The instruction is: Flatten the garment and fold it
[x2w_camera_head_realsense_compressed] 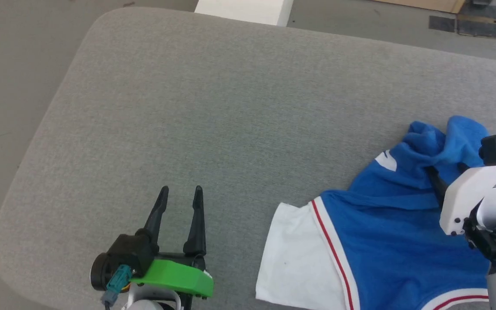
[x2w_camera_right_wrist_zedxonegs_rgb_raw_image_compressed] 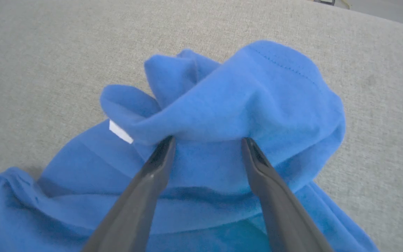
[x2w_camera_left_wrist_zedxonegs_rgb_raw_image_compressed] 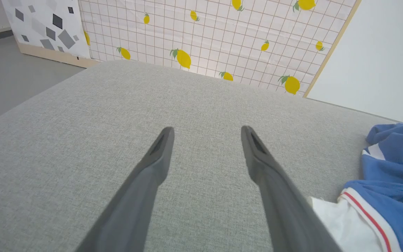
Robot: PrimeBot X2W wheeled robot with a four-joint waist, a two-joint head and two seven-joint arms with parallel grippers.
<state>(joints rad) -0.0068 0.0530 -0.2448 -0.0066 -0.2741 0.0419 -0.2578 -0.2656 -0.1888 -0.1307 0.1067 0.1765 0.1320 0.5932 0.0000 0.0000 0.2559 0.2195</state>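
garment (x2w_camera_head_realsense_compressed: 385, 232) crumpled at lower right of bench (x2w_camera_head_realsense_compressed: 230, 107), right end effector (x2w_camera_right_wrist_zedxonegs_rgb_raw_image_compressed: 208, 140) spread open, tips under a bunched fold, left end effector (x2w_camera_head_realsense_compressed: 181, 189) open, empty, lower left

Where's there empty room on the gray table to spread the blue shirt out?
The gray table is bare around the left gripper, up to its far edge. It's crowded on the right, where the right gripper pokes into the bunched garment.

garment (x2w_camera_head_realsense_compressed: 385, 241) cut by btm edge, right gripper (x2w_camera_right_wrist_zedxonegs_rgb_raw_image_compressed: 207, 140) tips hidden
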